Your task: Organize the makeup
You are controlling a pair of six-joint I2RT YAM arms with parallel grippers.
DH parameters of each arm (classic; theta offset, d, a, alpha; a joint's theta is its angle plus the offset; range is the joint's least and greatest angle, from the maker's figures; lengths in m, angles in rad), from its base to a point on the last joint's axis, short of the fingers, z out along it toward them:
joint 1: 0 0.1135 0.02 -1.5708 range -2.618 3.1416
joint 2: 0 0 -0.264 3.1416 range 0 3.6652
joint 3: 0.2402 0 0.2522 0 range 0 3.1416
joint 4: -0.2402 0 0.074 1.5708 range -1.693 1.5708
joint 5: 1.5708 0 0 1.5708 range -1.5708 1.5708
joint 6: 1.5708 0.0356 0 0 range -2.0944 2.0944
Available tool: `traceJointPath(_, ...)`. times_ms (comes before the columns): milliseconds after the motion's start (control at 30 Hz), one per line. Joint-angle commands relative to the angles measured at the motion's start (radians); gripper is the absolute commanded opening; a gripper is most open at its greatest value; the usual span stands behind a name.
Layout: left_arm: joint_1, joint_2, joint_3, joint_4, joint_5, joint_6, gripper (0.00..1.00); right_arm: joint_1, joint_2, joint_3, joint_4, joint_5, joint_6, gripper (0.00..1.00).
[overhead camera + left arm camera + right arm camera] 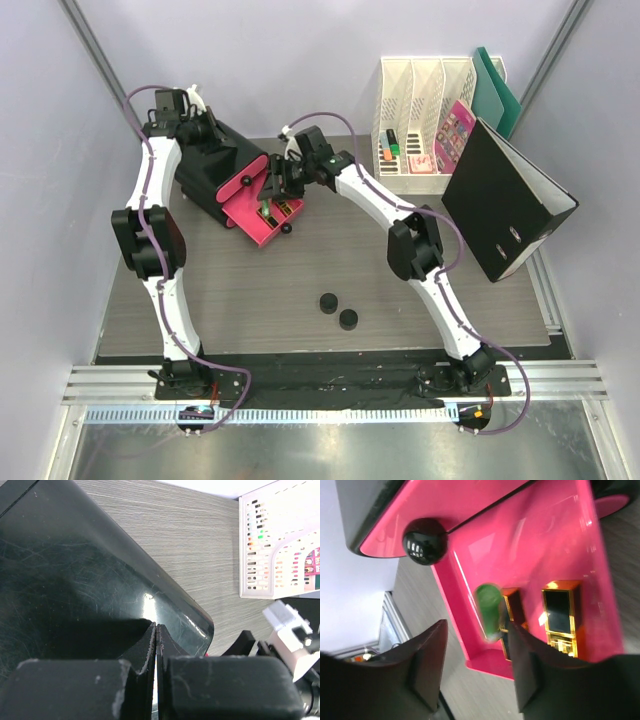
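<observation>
Tabletop [300, 290]: right gripper [477, 625] spread over pink drawer [545, 540]

A blurred green tube [488, 611] masks part of one black-and-gold case [514, 607] in the pink drawer [545, 540], the right gripper [477, 647] hides both cases' lower ends, and from overhead the drawer's contents are too small to tell.

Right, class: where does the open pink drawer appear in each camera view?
Top external: drawer left of centre, pulled out of the box.
Left wrist: not visible; the box fills the left.
Right wrist: drawer fills the upper right.
Shared landmark: the black box, top left in the right wrist view.
</observation>
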Motion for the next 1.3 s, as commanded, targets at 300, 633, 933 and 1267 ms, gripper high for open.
traceJointPath(300, -0.006, 0.159, -0.126, -0.386, -0.159, 0.075, 0.00, -0.009, -0.175, -0.081, 0.062, 0.117, 0.004, 0.72)
traceJointPath(633, -0.008, 0.162, -0.130, -0.385, -0.159, 0.075, 0.00, -0.073, -0.333, -0.306, 0.050, 0.102, 0.018, 0.52)
traceJointPath(933, -0.008, 0.170, -0.123, -0.385, -0.160, 0.078, 0.00, -0.107, -0.283, -0.369, -0.178, -0.032, 0.010, 0.01)
traceJointPath(1267, -0.006, 0.177, -0.104, -0.389, -0.160, 0.073, 0.00, -0.108, -0.133, -0.360, -0.264, -0.134, 0.095, 0.01)
